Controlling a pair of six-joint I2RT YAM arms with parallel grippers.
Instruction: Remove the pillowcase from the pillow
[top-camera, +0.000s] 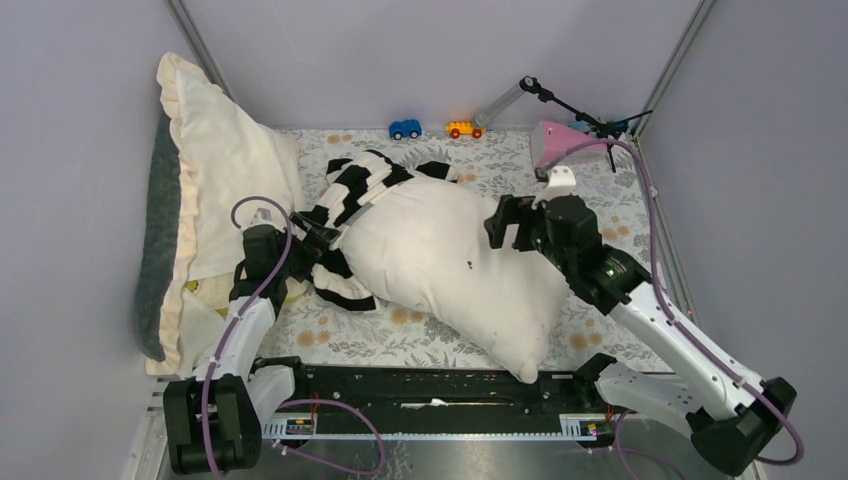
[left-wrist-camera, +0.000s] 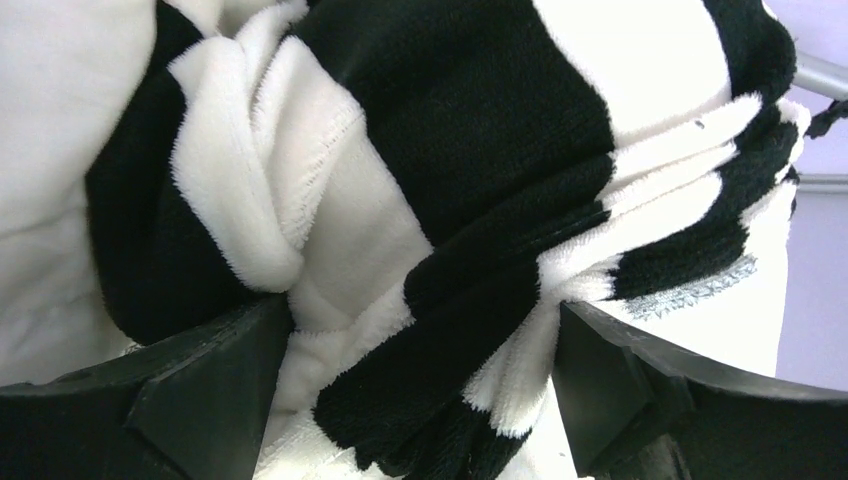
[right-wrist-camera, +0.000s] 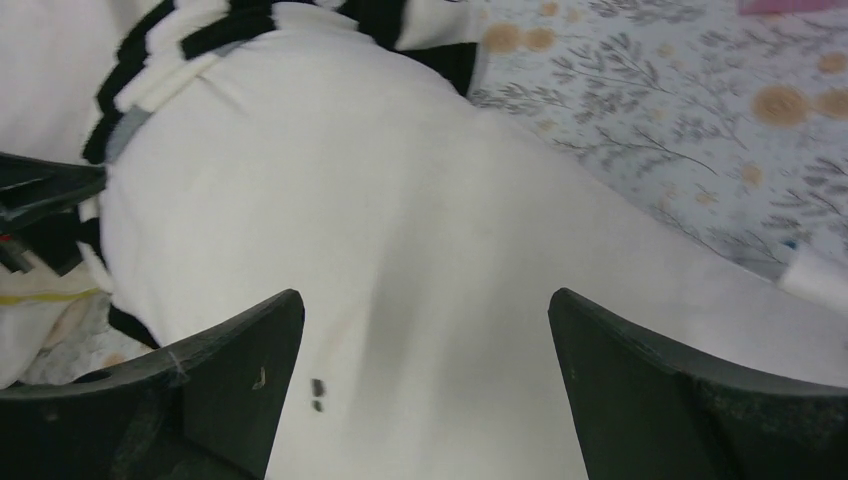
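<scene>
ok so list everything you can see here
pillow: 1, off-white, centre, lying diagonally
pillowcase: 1, black and white stripes, bunched on the pillow's far-left end
ruffled pillow: 1, cream with grey back, against the left wall
blue car: 1, blue, far edge
yellow car: 1, yellow, far edge, right of the blue car
grey tube: 1, grey, tilted, right of the yellow car
pink object: 1, pink, far right corner
sheet: 1, floral, under everything
left gripper: 1, black, open, pillowcase folds between its fingers
right gripper: 1, black, open, over the pillow's right side
</scene>
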